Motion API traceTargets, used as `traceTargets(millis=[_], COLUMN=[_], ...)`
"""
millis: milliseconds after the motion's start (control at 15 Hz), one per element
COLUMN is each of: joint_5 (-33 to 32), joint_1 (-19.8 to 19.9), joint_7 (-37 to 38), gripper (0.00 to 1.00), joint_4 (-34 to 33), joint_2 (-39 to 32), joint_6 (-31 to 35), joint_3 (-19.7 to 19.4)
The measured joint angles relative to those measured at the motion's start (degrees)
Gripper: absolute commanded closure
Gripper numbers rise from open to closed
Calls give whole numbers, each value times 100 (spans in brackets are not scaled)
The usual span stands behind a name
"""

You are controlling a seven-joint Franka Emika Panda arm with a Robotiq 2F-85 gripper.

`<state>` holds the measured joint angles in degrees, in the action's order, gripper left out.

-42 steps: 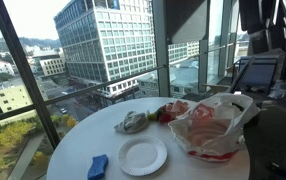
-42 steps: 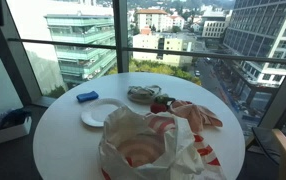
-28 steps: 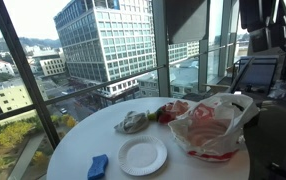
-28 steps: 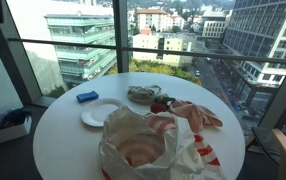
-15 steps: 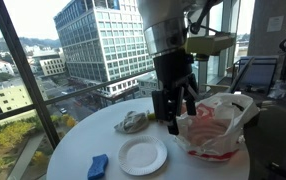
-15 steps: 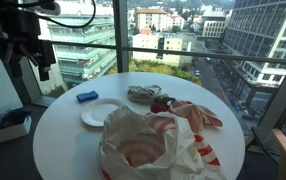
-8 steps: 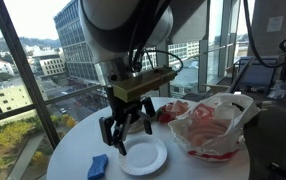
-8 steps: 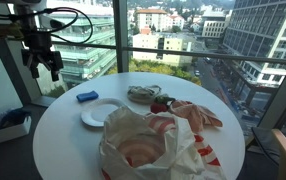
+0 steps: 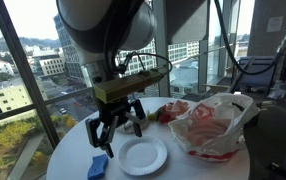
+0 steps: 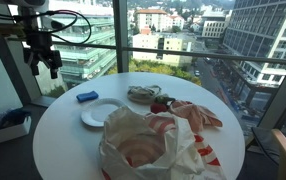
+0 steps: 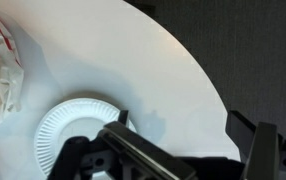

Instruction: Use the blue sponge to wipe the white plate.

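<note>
Both exterior views look across the table (image 9: 188,166) from different edges; the wrist view peers down closer. All share the plate (image 11: 68,130).

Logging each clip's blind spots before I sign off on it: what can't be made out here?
- Blue sponge: missing from the wrist view, perhaps under the gripper.
- Grey bundle: partly behind the gripper in an exterior view.
- White plate: dirt, if any, too small to see in every view.
- Plastic bag: contents blurred through the film in both exterior views.
</note>
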<state>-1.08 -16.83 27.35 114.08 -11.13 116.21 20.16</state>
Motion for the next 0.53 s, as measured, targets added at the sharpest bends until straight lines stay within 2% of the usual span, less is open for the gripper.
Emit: traceTargets(millis=[200,533], joint_5=[41,210], joint_1=[-138,-539], joint_7=[151,942], gripper=[0,0], joint_4=[106,-87], joint_2=[-152,-1008], joint_6=[350,2169], joint_3=[-105,-269])
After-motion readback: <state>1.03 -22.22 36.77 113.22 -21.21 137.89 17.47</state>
